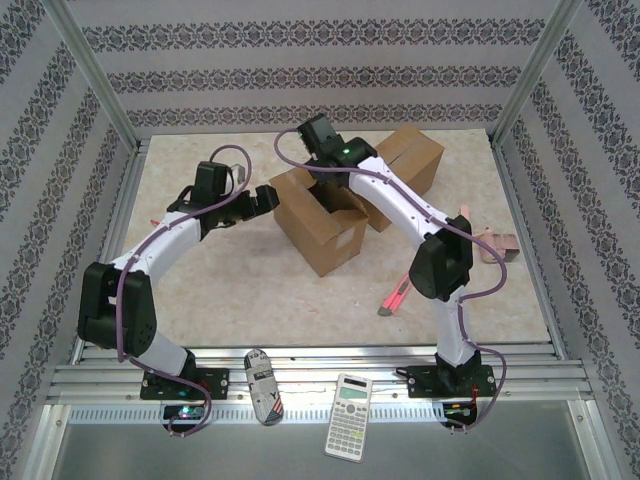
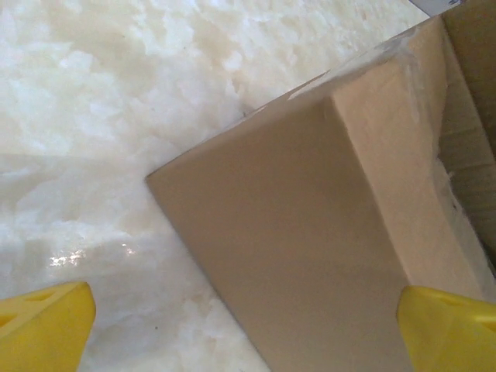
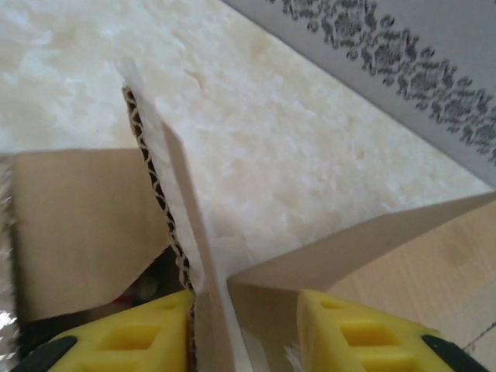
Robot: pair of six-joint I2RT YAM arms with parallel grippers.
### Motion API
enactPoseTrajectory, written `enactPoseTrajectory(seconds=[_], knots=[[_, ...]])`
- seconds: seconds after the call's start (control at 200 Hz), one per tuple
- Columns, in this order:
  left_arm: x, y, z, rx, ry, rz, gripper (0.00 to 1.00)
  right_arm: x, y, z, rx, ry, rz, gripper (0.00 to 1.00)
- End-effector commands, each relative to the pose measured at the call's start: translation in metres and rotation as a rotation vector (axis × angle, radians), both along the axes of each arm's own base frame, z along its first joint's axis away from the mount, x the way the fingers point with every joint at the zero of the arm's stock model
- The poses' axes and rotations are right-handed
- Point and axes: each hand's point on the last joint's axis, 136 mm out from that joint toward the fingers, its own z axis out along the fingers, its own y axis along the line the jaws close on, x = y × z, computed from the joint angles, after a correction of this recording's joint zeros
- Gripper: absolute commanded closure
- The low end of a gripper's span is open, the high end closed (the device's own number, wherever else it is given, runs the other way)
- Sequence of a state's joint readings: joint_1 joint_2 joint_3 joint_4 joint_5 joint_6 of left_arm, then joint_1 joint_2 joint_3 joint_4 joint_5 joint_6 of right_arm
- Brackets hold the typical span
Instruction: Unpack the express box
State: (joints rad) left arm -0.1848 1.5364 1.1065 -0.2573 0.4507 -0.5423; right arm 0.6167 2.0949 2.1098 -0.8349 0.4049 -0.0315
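Patterned walls (image 1: 300, 60), aluminium frame (image 1: 92, 75), marbled tabletop (image 1: 230, 290).

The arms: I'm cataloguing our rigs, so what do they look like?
The left arm and right arm share white link shells, black joint housings and a purple cable looping along each. The right wrist view shows bright yellow fingers with moulded recesses.

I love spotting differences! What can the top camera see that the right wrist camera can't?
From above: a calculator and a red cutter. From the right wrist: the wavy cardboard edge of a flap, between the fingers of the right pincer. Both: the open box, the pale table and the patterned wall.
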Motion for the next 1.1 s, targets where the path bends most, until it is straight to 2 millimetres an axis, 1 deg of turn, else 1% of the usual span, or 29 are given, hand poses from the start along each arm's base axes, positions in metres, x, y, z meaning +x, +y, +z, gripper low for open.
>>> enactPoseTrajectory(seconds=[0.0,0.12,0.19,0.25,0.33,0.415,0.46,0.535,0.69,0.909,0.974,1.094], knots=[[-0.006,0.000,0.014,0.001,0.023,-0.046,0.00,-0.008,-0.006,0.007,0.029,0.055,0.016,0.59],[0.000,-0.005,0.028,-0.029,-0.014,-0.055,0.00,-0.012,-0.003,-0.008,0.047,0.127,0.037,0.59],[-0.001,-0.007,0.030,-0.047,-0.018,-0.058,0.00,-0.012,-0.004,-0.012,0.058,0.143,0.036,0.61],[-0.004,-0.008,0.028,-0.056,-0.012,-0.059,0.00,-0.010,-0.006,-0.014,0.070,0.153,0.028,0.63],[-0.010,-0.008,0.025,-0.064,-0.004,-0.063,0.00,-0.006,-0.011,-0.015,0.092,0.164,0.006,0.71],[-0.017,-0.008,0.022,-0.071,0.005,-0.068,0.00,-0.005,-0.016,-0.015,0.131,0.184,-0.019,0.86],[-0.021,-0.009,0.021,-0.074,0.007,-0.074,0.00,-0.005,-0.019,-0.014,0.158,0.193,-0.034,0.93],[-0.027,-0.009,0.021,-0.075,0.012,-0.082,0.00,-0.009,-0.022,-0.011,0.213,0.212,-0.055,0.99],[-0.033,-0.010,0.020,-0.081,0.019,-0.090,0.00,-0.026,-0.016,0.008,0.390,0.249,-0.062,1.00],[-0.030,-0.018,0.023,-0.122,0.004,-0.104,0.00,-0.062,0.001,0.030,0.707,0.361,-0.062,1.00],[-0.029,-0.020,0.018,-0.127,0.013,-0.108,0.00,-0.072,0.004,0.036,0.779,0.375,-0.064,1.00],[-0.027,-0.026,0.008,-0.143,0.030,-0.119,0.00,-0.087,0.006,0.041,0.919,0.394,-0.079,1.00]])
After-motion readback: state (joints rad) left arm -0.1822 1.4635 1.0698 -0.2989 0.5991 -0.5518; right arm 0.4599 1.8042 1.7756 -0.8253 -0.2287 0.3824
